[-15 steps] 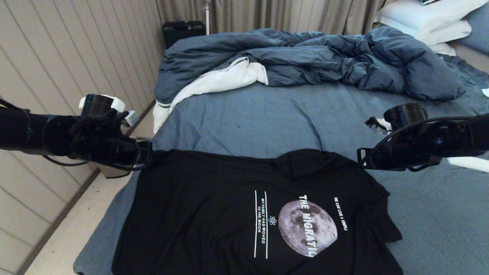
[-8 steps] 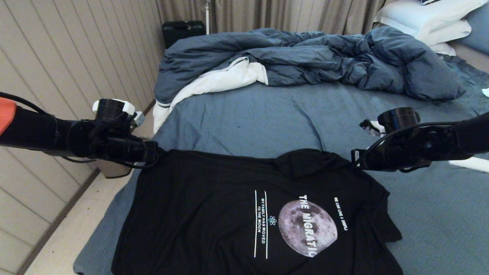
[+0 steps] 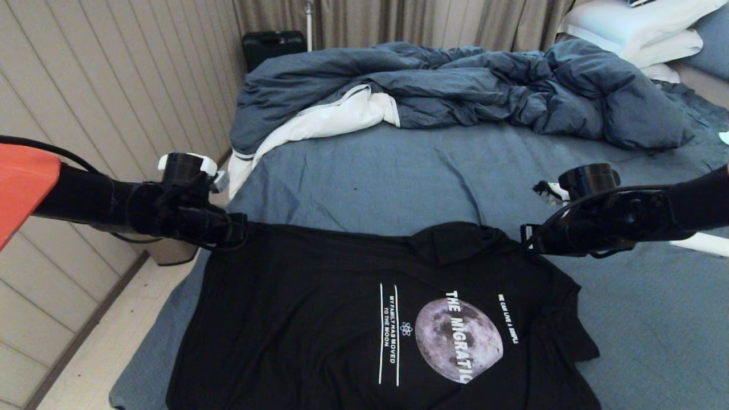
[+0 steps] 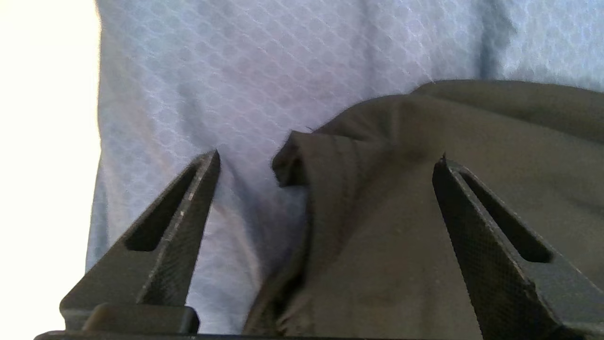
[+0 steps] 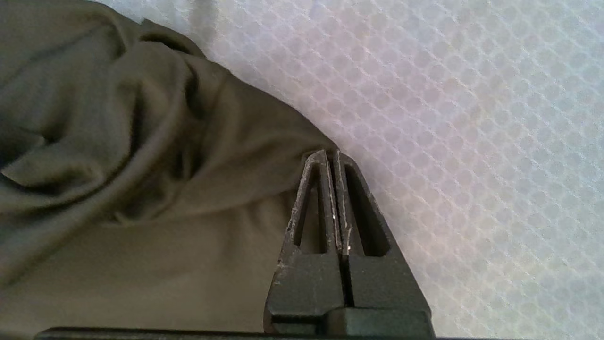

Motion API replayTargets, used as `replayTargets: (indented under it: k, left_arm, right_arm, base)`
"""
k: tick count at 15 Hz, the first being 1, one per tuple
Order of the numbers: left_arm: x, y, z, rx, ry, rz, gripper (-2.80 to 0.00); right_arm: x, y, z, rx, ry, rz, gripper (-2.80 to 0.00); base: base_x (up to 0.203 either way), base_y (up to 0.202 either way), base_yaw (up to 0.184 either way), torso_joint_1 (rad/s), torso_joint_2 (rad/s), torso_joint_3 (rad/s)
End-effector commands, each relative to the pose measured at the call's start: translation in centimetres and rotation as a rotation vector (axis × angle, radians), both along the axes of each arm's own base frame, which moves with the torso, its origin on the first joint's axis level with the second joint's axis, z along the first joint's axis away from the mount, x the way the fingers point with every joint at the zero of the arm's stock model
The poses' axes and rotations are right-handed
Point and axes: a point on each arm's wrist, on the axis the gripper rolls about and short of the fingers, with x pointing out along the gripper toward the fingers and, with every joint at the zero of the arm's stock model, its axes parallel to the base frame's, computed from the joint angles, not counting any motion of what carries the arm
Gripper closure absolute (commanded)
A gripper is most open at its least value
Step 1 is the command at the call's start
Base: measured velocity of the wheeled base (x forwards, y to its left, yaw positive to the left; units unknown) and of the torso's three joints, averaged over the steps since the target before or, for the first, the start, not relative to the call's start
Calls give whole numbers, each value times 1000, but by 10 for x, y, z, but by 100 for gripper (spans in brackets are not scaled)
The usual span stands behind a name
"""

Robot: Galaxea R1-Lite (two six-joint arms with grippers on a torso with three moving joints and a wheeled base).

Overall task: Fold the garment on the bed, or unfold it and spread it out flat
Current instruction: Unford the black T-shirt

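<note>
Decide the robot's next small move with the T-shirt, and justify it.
Probably open the right hand, which looks shut on the T-shirt's far edge. The left hand is already open over its corner, and the shirt lies spread on the bed.

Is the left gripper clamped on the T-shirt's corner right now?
No: in the left wrist view the left gripper has its fingers spread wide, and the T-shirt corner lies loose between them on the bed.
</note>
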Motion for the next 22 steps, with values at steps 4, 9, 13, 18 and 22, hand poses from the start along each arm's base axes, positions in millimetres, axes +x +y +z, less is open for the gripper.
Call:
replayTargets:
  k: [4,9,13,18,22]
  left_arm:
    - [-2,-1,-5,-4,19,3,-280]
    - [-3,0,-2,-11,13,7,-280]
    - [-4,0,-1,-13,12,8,-280]
    - [-3,-1,-3,-14,15,5,-280]
    - [-2,-1,-3,-15,11,6,-280]
  right_arm:
    - [1,-2,4,-10,-14,-1,0]
    - [-14,0,16,-46,-34,33,-280]
    - [-9,1,12,-42,-28,37,-280]
    - [3,2,-12,-39,22,44,-280]
    - [7,3,-15,-34,20,41,0]
  base:
    - [0,0,0,0,0,0]
    - [0,0,0,0,0,0]
    - [0,0,0,0,0,0]
    - [0,0,0,0,0,0]
    - [0,0,0,0,0,0]
